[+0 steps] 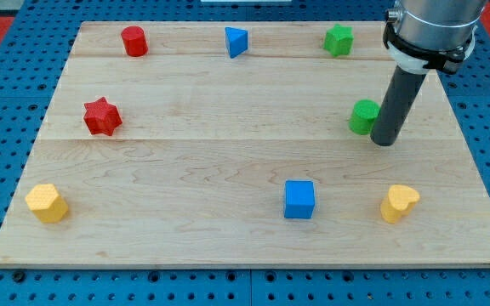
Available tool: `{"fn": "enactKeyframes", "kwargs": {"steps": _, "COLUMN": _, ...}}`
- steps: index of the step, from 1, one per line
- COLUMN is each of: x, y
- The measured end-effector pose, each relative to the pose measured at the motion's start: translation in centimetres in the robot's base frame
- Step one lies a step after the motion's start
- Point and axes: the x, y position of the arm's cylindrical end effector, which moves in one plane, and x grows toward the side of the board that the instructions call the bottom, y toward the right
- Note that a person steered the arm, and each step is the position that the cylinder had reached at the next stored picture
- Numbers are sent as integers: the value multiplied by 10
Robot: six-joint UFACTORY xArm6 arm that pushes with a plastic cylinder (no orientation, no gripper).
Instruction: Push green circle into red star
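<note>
**Camera view: tip set against the green circle, push about to go left**

I see my tip (383, 142) on the wooden board (228, 229), touching or almost touching the right side of the green circle (363, 116). It has no jaws, it is only a plain rod, so it holds nothing and can only push. The green circle lies near the view's right edge, and the red star (102, 116) is well apart from it, far at the view's left, at about the same height.

I judge that the contact step is in hand and the long push is not yet done. The next move calls for a straight push to the view's left (the path between them looks free). The tip sits a little low on the circle, so it could slip upward; I would centre it first.
</note>
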Motion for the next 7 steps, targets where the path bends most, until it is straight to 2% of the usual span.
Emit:
{"fn": "enactKeyframes", "kwargs": {"steps": 2, "x": 6, "y": 33}}
{"fn": "enactKeyframes", "kwargs": {"steps": 3, "x": -27, "y": 33}}
{"fn": "enactKeyframes", "kwargs": {"steps": 4, "x": -63, "y": -24}}
{"fn": "enactKeyframes", "kwargs": {"steps": 5, "x": -63, "y": -108}}
{"fn": "enactKeyframes", "kwargs": {"steps": 6, "x": -47, "y": -20}}
{"fn": "enactKeyframes", "kwargs": {"steps": 7, "x": -35, "y": -61}}
